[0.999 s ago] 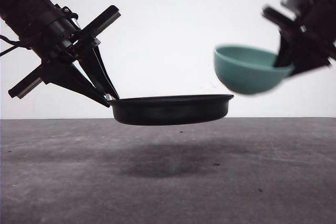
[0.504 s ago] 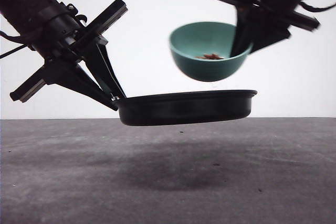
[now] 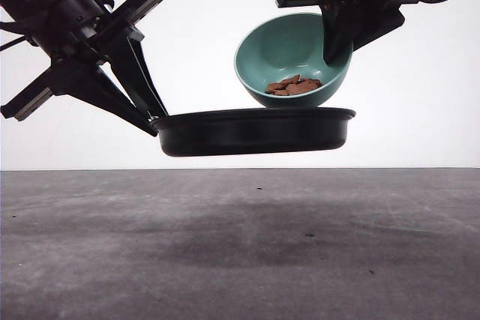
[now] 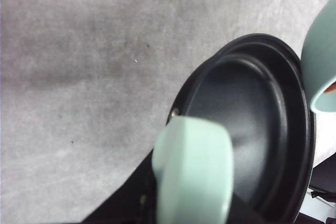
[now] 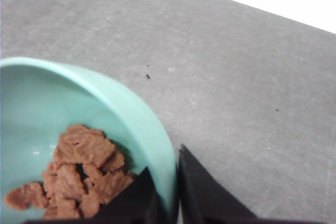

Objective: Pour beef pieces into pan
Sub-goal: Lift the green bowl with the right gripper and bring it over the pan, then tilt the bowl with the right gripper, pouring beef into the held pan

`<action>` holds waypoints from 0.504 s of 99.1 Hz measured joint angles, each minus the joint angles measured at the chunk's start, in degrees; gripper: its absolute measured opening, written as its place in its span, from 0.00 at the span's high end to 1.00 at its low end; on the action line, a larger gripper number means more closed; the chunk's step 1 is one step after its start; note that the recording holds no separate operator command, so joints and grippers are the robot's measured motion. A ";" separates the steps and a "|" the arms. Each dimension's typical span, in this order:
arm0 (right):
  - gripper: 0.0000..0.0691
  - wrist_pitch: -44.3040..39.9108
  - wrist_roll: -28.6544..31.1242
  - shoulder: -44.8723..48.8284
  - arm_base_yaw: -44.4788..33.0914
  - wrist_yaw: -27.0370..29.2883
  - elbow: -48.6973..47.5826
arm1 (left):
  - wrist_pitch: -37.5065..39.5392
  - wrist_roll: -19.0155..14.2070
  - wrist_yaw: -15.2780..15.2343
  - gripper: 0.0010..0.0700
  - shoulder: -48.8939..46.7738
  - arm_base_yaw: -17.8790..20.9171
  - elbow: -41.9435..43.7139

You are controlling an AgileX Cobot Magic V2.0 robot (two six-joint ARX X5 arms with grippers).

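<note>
While left hand (image 3: 152,121) grips pan (image 3: 255,131), right hand (image 3: 330,54) pinches bowl (image 3: 289,54) — beef pieces (image 3: 292,85) inside.

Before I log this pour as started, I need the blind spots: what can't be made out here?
- Front view: the pan floor, hidden by its own wall; any beef already landed can't be seen.
- Left wrist view: the bowl, cut off by the edge.
- Right wrist view: part of the beef pieces, hidden behind the right gripper's fingers.

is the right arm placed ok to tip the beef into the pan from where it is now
Probably yes: the right gripper holds the teal bowl tilted just above the pan, with the beef pieces near its lower lip and nothing between.
</note>
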 joint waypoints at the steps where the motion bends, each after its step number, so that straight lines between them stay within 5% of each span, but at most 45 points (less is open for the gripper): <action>1: 0.97 0.00 -0.02 0.00 0.09 0.00 0.00 | -0.09 0.00 0.00 0.97 0.00 0.00 0.09; 16: 0.97 0.31 -1.70 0.00 2.73 0.74 0.00 | -0.52 0.00 -0.83 0.97 -0.02 0.00 1.99; 50: 0.97 9.55 -15.30 0.00 8.33 14.23 0.00 | -0.61 0.00 -1.18 0.97 -0.02 0.00 3.21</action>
